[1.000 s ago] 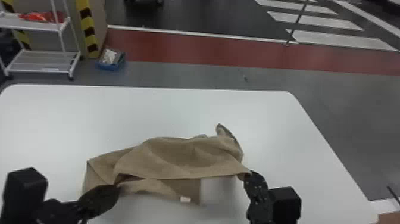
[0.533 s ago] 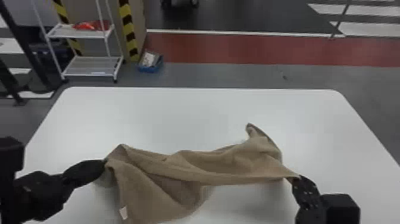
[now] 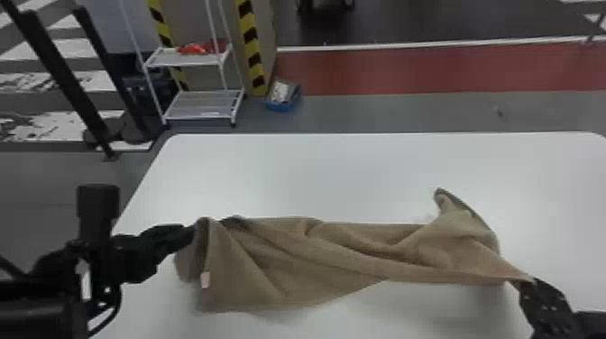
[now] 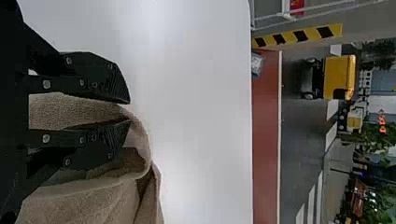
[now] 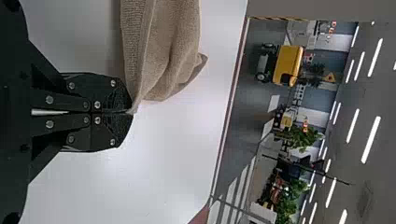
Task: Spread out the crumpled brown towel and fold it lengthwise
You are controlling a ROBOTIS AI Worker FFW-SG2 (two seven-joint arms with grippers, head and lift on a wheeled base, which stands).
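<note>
Your crumpled brown cloth towel (image 3: 338,261) stretches between two black grippers above the near part of a smooth white table (image 3: 306,171), its folds running slantwise from end to end. At the table's near left, the left gripper (image 3: 194,233) meets the towel's raised end; in the left wrist view, your fingers (image 4: 100,84) stand parted, with brown fabric between them. Whether that fabric bears on both pads, you cannot tell from here. At the table's near right, your right gripper (image 3: 528,283) clenches a drawn-out corner of the cloth. The right wrist view shows that gripper (image 5: 132,112) pinched together at the tips, the corner caught between them.

A pale tag (image 3: 205,279) hangs near the towel's left end, over the table's near left. Toward the right, a peak of cloth rises and points to the table's far side. Beyond the table's far left, you see a white metal rack (image 3: 198,110) with a red item (image 3: 198,48) on its upper shelf, and a blue bin (image 3: 280,106) on the floor beside a yellow-and-black striped post (image 3: 251,49).
</note>
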